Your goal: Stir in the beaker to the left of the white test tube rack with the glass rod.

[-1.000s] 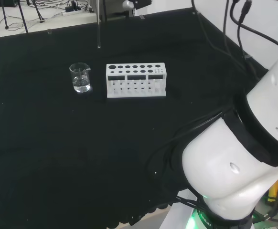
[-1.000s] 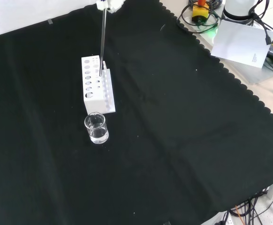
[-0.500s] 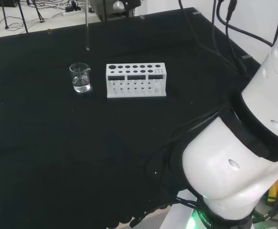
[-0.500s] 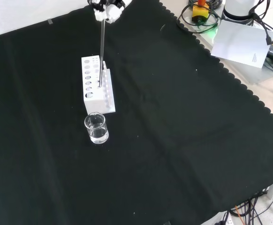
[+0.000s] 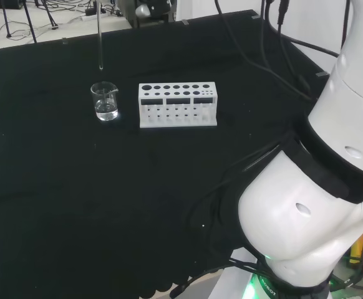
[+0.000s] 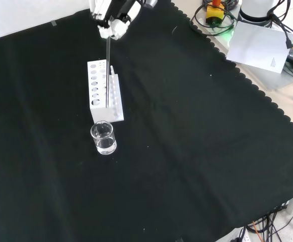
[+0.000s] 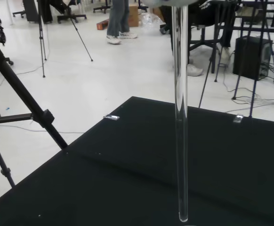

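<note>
— Front view: what did the hand (image 6: 112,19) have?
— Its fingers were curled round the top of the glass rod (image 6: 107,75), which hung upright beside the white test tube rack (image 6: 105,92).
— And the beaker (image 5: 105,101)?
— In the head view it stood just left of the rack, some clear liquid inside, the rod's tip in the air above it, not in it.

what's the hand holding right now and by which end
The hand holds the glass rod by its top end; the rod hangs upright, its lower tip free.
</note>
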### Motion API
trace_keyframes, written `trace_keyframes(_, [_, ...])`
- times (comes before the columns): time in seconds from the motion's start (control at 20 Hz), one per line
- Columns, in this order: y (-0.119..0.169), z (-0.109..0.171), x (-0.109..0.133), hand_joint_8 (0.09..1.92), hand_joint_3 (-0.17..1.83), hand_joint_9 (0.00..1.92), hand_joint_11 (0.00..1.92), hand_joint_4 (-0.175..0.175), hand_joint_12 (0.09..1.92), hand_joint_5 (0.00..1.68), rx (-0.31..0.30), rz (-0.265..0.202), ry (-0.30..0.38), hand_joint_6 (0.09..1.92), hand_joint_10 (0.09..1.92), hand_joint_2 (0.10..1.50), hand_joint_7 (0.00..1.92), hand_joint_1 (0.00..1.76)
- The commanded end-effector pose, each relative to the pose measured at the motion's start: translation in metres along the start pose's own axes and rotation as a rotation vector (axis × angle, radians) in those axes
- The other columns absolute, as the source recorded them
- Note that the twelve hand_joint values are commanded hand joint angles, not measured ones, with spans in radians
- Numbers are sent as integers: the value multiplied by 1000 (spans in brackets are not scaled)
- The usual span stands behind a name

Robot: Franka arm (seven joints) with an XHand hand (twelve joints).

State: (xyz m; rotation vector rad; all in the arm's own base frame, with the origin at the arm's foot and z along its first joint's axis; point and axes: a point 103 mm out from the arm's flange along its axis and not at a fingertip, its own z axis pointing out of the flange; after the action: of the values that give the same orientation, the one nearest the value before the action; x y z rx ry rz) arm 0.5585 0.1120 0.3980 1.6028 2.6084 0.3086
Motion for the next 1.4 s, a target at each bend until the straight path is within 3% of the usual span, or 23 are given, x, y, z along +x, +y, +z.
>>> trace_keyframes(0.05, [12, 15, 1, 1353, 0, 1623, 1567, -175, 920, 914, 16, -28, 22, 790, 866, 1149, 957, 1264])
trace_keyframes(1.4, [40, 81, -27, 1352, 0, 1628, 1570, -175, 917, 915, 87, -5, 24, 788, 863, 1148, 958, 1264])
